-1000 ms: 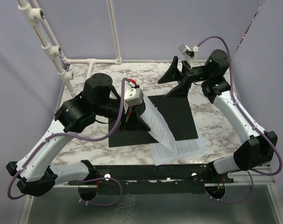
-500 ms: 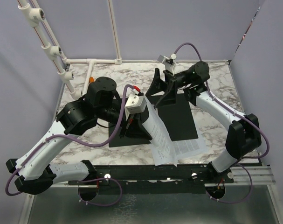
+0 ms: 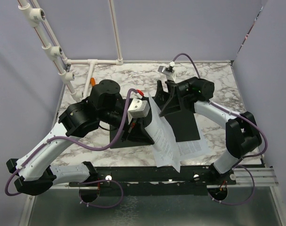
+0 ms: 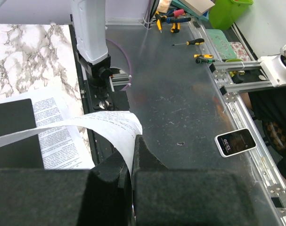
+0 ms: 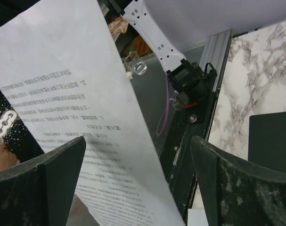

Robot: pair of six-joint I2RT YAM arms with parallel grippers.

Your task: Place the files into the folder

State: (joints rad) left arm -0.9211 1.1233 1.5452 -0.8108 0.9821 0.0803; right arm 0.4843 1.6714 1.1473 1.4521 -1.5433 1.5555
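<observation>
My left gripper is shut on a white printed sheet, one of the files, and holds it up over the table; the sheet curves down to the near edge. In the left wrist view the sheet is pinched between the pads. The folder lies open, black side up, in the middle of the table. Another sheet lies flat at the folder's near right corner. My right gripper is open at the lifted sheet's far edge. The sheet reaches between its fingers without touching them.
A white pipe frame stands at the back left, with a small orange item beside it. A black rail runs along the near edge. Below the table lie hand tools, a small white timer and a green bin.
The right arm has swung left from the back right corner, bringing its open gripper up to the lifted sheet. The left gripper with the sheet has shifted slightly toward the near edge.
</observation>
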